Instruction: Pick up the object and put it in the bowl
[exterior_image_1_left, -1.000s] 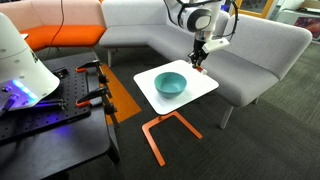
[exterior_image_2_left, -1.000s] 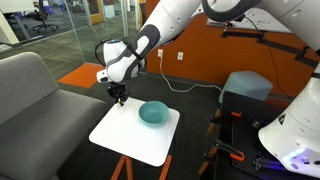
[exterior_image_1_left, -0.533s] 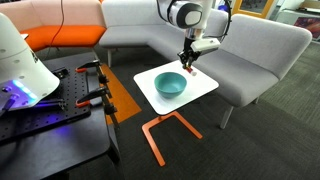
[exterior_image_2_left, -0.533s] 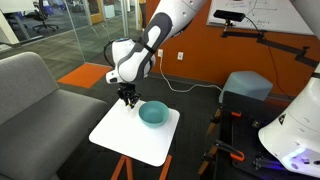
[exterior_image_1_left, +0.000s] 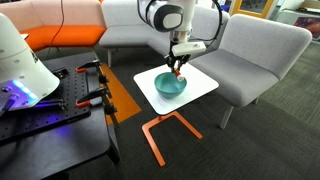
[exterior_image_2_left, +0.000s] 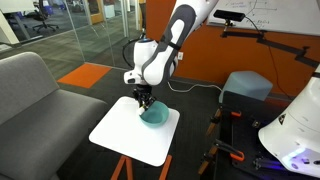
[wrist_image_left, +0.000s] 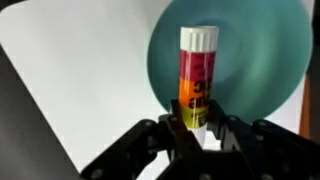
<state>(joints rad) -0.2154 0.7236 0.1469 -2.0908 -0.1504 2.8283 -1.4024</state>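
- While the gripper (wrist_image_left: 196, 128) hangs above the bowl (wrist_image_left: 262, 95), its jaws are closed to a narrow gap and clamped on the object (wrist_image_left: 197, 72). The fingers (wrist_image_left: 150, 138) press in from 9 and 3 o'clock on its lower end.
- Wrist view: the object is a small upright stick-shaped tube with a white cap (wrist_image_left: 198, 38) pointing to 12 o'clock and a magenta, orange and yellow label below. It is off the table, held over the bowl's interior, not yet in it.
- Handling, my judgement: light, stiff plastic, not fragile. The smooth round body could pivot or slip between the pads.
- The hold is low on the tube, with most of its length free. A mid-body grip would be steadier, but this one looks enough for a short drop.
- The teal bowl fills the wrist view from 12 to 4 o'clock, with nothing visible inside it.
- In both exterior views the gripper (exterior_image_1_left: 177, 68) (exterior_image_2_left: 146, 103) sits low over the bowl (exterior_image_1_left: 167, 86) (exterior_image_2_left: 156, 118). In an exterior view it is near the bowl's 1 o'clock rim, with the object only a red speck there.
- The bowl rests on the white tabletop (exterior_image_1_left: 205, 86) (exterior_image_2_left: 122, 138), toward one edge.
- The arm (exterior_image_1_left: 163, 14) reaches down from 12 o'clock, and a grey sofa (exterior_image_1_left: 255, 45) wraps behind the table from 11 to 3 o'clock.
- Next move, a guess: open over the bowl's centre and let it fall.
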